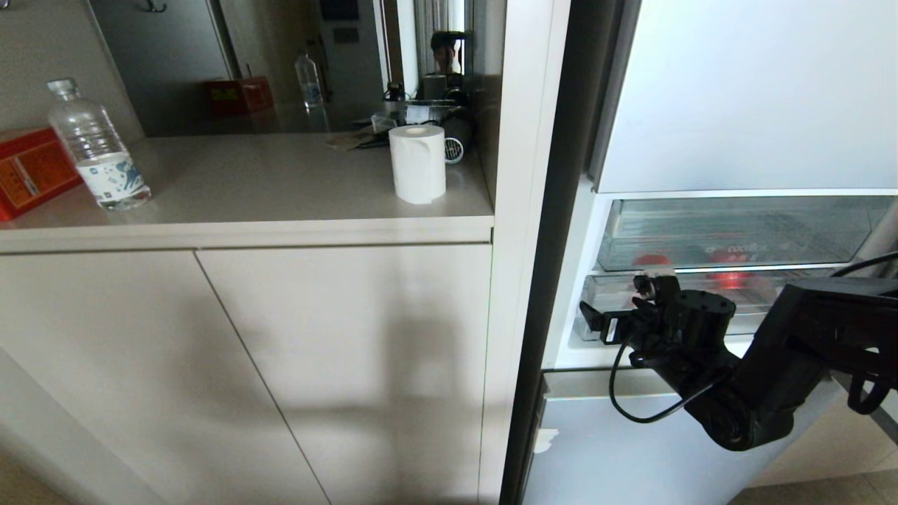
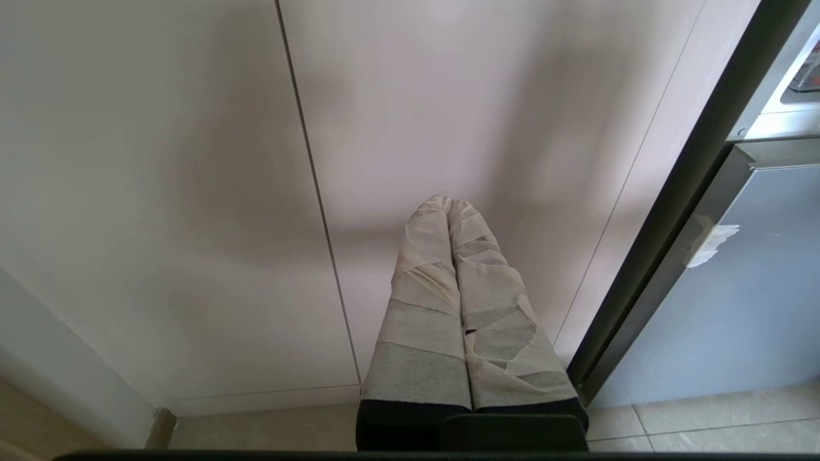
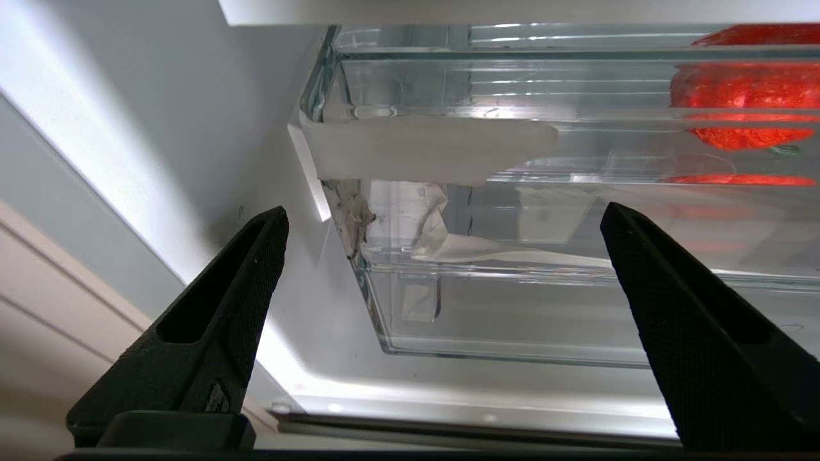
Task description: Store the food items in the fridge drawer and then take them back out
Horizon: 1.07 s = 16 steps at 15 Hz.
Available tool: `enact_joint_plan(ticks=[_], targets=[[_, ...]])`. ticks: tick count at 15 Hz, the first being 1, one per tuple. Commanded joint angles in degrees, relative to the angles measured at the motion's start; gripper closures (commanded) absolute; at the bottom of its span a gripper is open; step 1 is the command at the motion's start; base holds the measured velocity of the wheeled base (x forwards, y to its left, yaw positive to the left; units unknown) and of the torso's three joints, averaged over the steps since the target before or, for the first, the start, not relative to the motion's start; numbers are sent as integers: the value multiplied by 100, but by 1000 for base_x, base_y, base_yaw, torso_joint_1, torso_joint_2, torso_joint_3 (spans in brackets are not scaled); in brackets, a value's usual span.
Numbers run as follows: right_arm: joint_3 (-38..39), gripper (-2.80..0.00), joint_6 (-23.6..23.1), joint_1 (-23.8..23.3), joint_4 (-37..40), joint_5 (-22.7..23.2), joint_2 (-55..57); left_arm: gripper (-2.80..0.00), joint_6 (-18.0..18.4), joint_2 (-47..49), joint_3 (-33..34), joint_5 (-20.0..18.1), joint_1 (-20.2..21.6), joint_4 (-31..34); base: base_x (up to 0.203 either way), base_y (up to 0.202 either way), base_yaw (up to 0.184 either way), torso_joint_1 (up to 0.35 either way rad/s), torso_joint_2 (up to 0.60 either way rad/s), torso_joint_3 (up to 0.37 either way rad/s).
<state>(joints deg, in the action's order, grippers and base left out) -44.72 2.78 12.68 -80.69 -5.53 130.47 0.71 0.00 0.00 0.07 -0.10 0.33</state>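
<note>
The fridge [image 1: 751, 98] stands on the right with its middle compartment open and two clear drawers stacked inside. The lower one is the fridge drawer [image 1: 754, 301]; its clear front [image 3: 512, 307] carries white tape [image 3: 423, 150] on the lip. A glossy red fruit [image 3: 743, 96] glows through the clear plastic [image 1: 729, 278]. My right gripper [image 1: 617, 305] hovers just before the drawer's left corner, open and empty [image 3: 445, 210], with nothing touching its fingers [image 3: 256, 288]. My left gripper [image 2: 448, 205], wrapped in tape, is shut on nothing and parked facing a cabinet door.
Left of the fridge, a counter [image 1: 266, 189] carries a water bottle [image 1: 98, 147], a red box [image 1: 28, 168] and a paper roll [image 1: 417, 163]. Pale cabinet doors [image 1: 280, 365] fill the space below. A person shows in the mirror [image 1: 445, 52]. The shut lower fridge door [image 1: 603, 449] has a tape scrap.
</note>
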Motion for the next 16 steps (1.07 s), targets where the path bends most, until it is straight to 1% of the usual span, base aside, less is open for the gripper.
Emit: enact_joint_plan(ticks=[1,6,8,9,11,14,16], targets=[[-63,-280,3,15,-44,-18,57,0,0,9,0,1,1,2,0,0,0,0,0,0],[-149,-280,3,51,-44,-43,57,0,0,9,0,1,1,2,0,0,0,0,0,0],[-204,-280,3,89,-44,-124,40,0,0,9,0,1,1,2,0,0,0,0,0,0],[-195,0,3,120,-44,-133,40,0,0,9,0,1,1,2,0,0,0,0,0,0],[-178,0,3,283,-44,-176,40,0,0,9,0,1,1,2,0,0,0,0,0,0],[-203,0,-5,568,-38,-362,60,0,0,9,0,1,1,2,0,0,0,0,0,0],[-213,0,-5,648,-35,-392,65,0,0,9,0,1,1,2,0,0,0,0,0,0]])
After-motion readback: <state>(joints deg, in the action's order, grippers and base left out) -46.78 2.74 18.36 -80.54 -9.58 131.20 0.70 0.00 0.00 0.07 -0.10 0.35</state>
